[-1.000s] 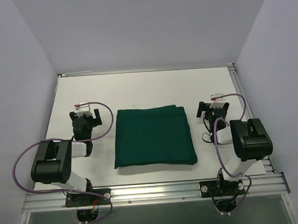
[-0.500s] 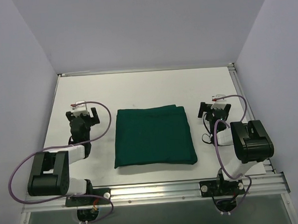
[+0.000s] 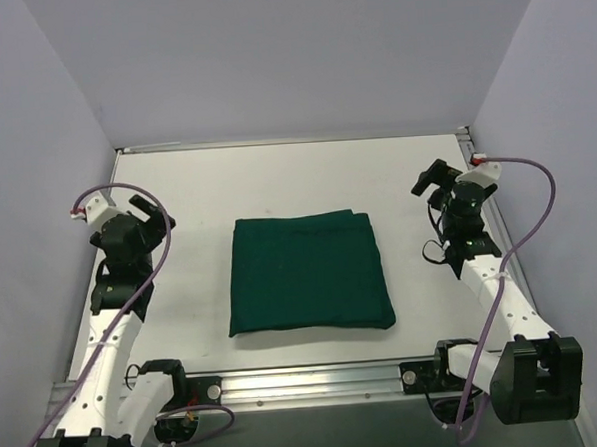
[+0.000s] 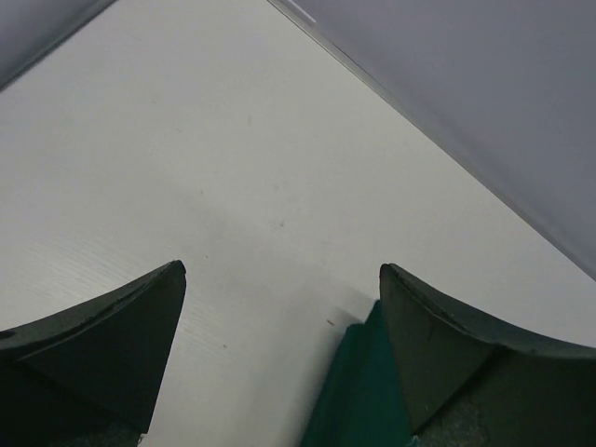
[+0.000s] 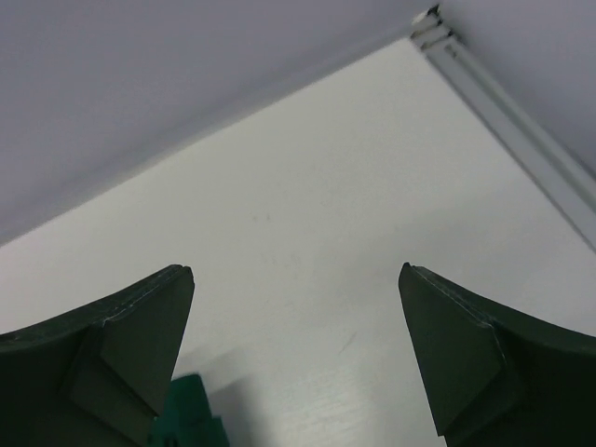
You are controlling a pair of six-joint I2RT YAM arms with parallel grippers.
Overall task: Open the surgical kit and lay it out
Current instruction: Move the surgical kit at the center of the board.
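Observation:
The surgical kit (image 3: pixel 309 273) lies folded shut as a dark green cloth bundle in the middle of the white table; no tray or instruments show. My left gripper (image 3: pixel 146 216) hangs open above the table to the bundle's left, apart from it. My right gripper (image 3: pixel 428 180) hangs open to the bundle's upper right, also apart. In the left wrist view a corner of the green cloth (image 4: pixel 358 391) shows by the right finger, with bare table between the fingers (image 4: pixel 121 345). The right wrist view shows another cloth corner (image 5: pixel 191 414) at the bottom left.
Grey walls enclose the table on the left, back and right. A metal rail (image 3: pixel 307 381) runs along the near edge with both arm bases on it. A strip of rail (image 5: pixel 507 112) borders the table's right side.
Both arms have unfolded and risen: the left gripper swung out left and up, the right gripper moved up and to the right. The cloth bundle has not moved.

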